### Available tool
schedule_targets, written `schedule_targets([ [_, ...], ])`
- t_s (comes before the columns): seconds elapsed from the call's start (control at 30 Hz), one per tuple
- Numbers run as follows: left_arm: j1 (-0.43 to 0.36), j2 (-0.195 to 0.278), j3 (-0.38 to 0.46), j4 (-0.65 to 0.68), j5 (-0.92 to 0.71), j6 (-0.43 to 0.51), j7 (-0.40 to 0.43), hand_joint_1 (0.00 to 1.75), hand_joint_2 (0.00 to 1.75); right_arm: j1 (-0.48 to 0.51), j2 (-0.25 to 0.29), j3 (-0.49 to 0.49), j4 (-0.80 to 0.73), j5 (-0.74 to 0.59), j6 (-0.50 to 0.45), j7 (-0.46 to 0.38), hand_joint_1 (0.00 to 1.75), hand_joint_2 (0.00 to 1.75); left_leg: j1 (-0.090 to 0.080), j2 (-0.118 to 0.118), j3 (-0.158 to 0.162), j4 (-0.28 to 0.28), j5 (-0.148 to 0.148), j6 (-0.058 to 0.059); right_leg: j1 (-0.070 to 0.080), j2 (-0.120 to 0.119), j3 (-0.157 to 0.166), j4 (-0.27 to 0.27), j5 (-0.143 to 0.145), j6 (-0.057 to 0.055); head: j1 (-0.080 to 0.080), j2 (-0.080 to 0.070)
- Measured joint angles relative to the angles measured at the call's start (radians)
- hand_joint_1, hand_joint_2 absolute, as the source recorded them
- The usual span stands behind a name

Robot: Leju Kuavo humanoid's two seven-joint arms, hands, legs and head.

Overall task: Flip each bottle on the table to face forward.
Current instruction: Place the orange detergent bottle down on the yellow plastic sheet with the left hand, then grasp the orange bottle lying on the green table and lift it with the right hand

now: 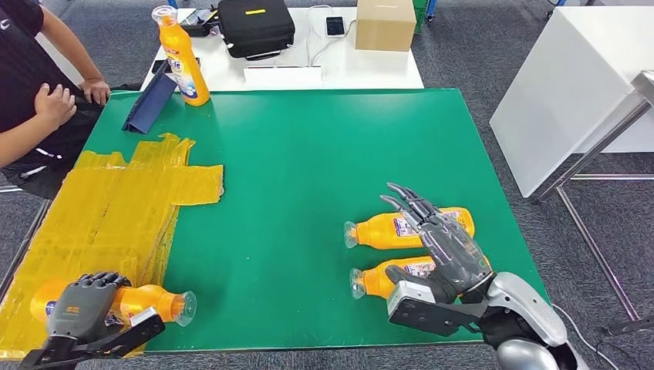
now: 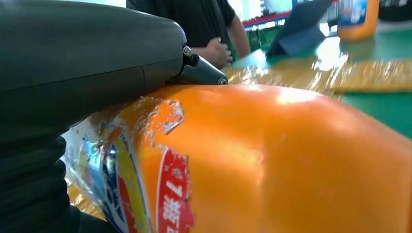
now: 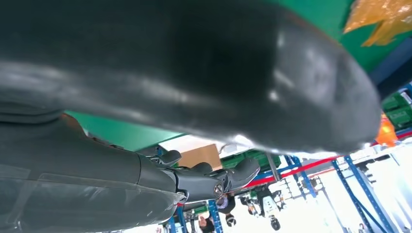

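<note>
Green table (image 1: 308, 154), yellow taped patch (image 1: 100, 208), grey floor (image 1: 478, 46)

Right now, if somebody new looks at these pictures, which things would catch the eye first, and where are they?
Most striking is the green table with a wide patch of yellow tape on its left part. At the near left corner, the left hand grips an orange bottle lying on its side. At the near right, the right hand reaches with spread fingers over two more lying bottles, while one upright bottle stands at the far left edge beside a person.
</note>
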Motion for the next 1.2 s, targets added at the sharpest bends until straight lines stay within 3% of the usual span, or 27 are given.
schedule_targets([
  [0.07,-0.002,0.010,0.000,0.017,-0.016,-0.005,0.013,0.00,0.00,0.032,-0.029,-0.029,-0.014,0.005,0.006,-0.015,0.00,1.75,0.000,-0.001,0.000,0.000,0.000,0.000,0.000,0.000,0.000,0.000,0.000,0.000,0.000,0.000],
  [0.27,-0.002,0.018,0.002,0.031,0.029,-0.023,0.006,0.00,0.00,0.188,-0.108,-0.156,-0.053,0.056,0.008,-0.070,0.00,1.75,0.000,-0.001,0.001,0.000,-0.001,0.000,0.000,0.000,0.001,0.000,-0.001,0.000,0.000,0.000],
  [0.5,0.002,0.003,0.002,0.012,0.101,-0.050,-0.006,0.00,0.00,0.348,-0.159,-0.273,-0.069,0.104,-0.007,-0.080,0.00,1.75,0.000,-0.001,0.003,0.000,-0.002,0.000,0.000,0.000,-0.003,-0.001,-0.001,0.001,0.000,0.000],
  [0.67,0.012,-0.037,0.009,-0.031,0.204,-0.032,-0.043,0.00,0.00,0.445,-0.187,-0.318,-0.083,0.149,-0.046,-0.065,0.00,1.75,0.000,-0.001,0.003,0.000,-0.002,0.001,0.000,0.000,-0.005,-0.001,-0.002,0.002,0.000,0.000],
  [0.8,0.023,-0.102,0.034,-0.115,0.382,-0.008,-0.110,0.00,0.00,0.526,-0.214,-0.331,-0.090,0.210,-0.110,-0.018,0.00,1.75,-0.001,-0.001,0.001,0.000,-0.002,0.001,-0.001,0.000,0.001,-0.001,-0.002,0.003,0.000,0.000],
  [0.97,0.023,-0.170,0.052,-0.235,0.575,-0.007,-0.148,0.00,0.00,0.551,-0.237,-0.317,-0.069,0.234,-0.132,0.049,0.00,1.75,-0.001,0.000,0.002,0.000,-0.002,0.001,-0.001,0.000,0.002,-0.001,-0.002,0.003,0.000,0.000],
  [1.2,0.022,-0.204,0.054,-0.330,0.676,-0.009,-0.159,0.00,0.00,0.529,-0.248,-0.289,-0.001,0.221,-0.110,0.069,0.00,1.75,-0.001,0.000,0.003,0.000,-0.002,0.001,0.000,0.000,0.004,-0.001,-0.002,0.003,0.000,0.000],
])
